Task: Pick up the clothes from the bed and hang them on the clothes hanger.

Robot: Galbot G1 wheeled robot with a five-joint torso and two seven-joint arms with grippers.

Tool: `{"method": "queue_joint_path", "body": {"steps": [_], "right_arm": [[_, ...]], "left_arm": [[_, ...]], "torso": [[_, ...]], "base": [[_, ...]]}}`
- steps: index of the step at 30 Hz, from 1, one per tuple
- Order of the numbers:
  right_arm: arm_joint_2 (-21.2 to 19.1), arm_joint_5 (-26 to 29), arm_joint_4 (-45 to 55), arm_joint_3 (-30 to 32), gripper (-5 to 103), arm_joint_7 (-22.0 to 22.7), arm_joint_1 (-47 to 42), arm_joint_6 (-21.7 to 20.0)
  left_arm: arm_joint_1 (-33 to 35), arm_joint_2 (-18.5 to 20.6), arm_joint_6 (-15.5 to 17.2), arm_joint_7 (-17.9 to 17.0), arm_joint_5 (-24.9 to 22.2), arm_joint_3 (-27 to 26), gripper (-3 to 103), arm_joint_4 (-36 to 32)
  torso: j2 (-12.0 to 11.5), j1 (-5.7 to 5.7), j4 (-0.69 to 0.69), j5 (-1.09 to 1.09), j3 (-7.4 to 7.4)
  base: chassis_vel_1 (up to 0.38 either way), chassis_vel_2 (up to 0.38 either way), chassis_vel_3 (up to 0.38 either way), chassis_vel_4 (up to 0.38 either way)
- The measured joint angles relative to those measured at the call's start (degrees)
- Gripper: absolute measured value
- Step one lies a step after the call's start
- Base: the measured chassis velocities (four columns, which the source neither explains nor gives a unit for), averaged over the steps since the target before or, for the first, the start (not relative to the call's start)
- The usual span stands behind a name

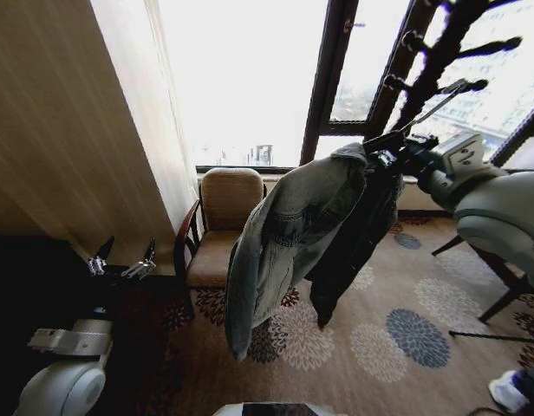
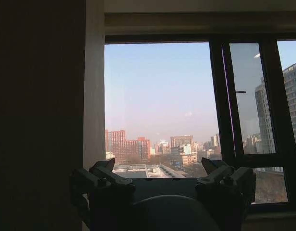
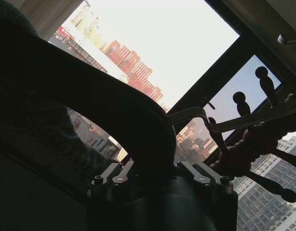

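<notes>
1. Up at two o'clock in the head view, our right gripper (image 1: pixel 397 156) clamps the clothes hanger (image 3: pixel 138 125), carrying the denim jacket (image 1: pixel 284 234) beside the coat rack (image 1: pixel 440 52).
2. We risk the hook missing a knobbed peg, or heavy, stiff denim sliding off the smooth, thick hanger.
3. At eight o'clock our left gripper (image 1: pixel 121 260) waits, fingers wide, empty.

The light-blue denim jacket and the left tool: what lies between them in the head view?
A tan upholstered armchair with dark wooden arms stands between the light-blue denim jacket and the left tool, on patterned carpet.
</notes>
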Motion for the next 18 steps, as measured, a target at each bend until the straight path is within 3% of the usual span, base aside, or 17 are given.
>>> {"method": "queue_joint_path", "body": {"steps": [11, 18], "right_arm": [[0.29, -0.48, -0.06, -0.01, 26, 0.6, -0.28, 0.44], [0.52, -2.2, -0.32, -0.05, 26, 0.86, -0.34, 3.11]], "left_arm": [[-0.09, 0.02, -0.31, -0.23, -1.81, 0.2, 100, -0.35], [-0.36, -0.05, -1.01, -0.24, -1.95, 0.8, 100, -0.28]], "torso": [[0.06, -0.17, -0.07, 0.01, -0.07], [0.0, -0.03, 0.01, -0.01, -0.02]], "base": [[-0.071, -0.114, -0.109, -0.068], [-0.05, -0.036, -0.018, -0.049]]}}
